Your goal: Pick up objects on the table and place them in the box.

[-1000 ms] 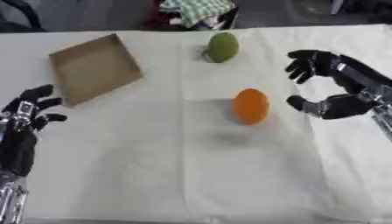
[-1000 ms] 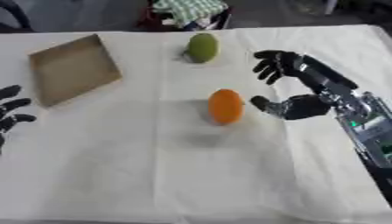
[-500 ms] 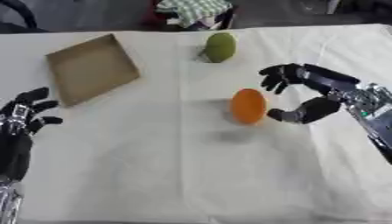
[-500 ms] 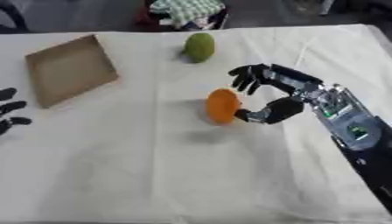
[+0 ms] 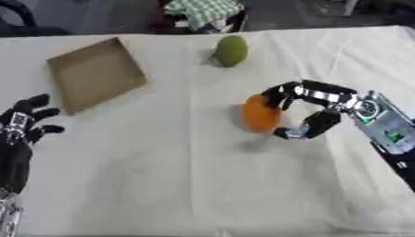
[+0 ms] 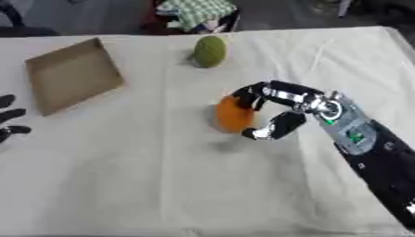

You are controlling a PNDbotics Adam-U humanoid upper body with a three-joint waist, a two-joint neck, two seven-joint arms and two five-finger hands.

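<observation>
An orange fruit [image 5: 258,114] stands on the white cloth near the table's middle. My right hand [image 5: 330,100] comes in from the right and is curled round its right side, fingers [image 5: 278,94] on the upper part and thumb [image 5: 298,132] at the lower part. A green fruit [image 5: 231,50] lies farther back, on its own. The brown cardboard box [image 5: 95,74] lies tilted at the back left, with nothing showing in it. My left hand [image 5: 22,131] rests open at the left edge, fingers pointing right.
A green checked cloth [image 5: 204,9] lies on something dark beyond the table's far edge. The white cloth [image 5: 162,185] covers the whole table, and its near half is bare.
My right hand has moved left to the orange fruit and its fingers have curled round it. The left hand, box and green fruit have stayed put.
</observation>
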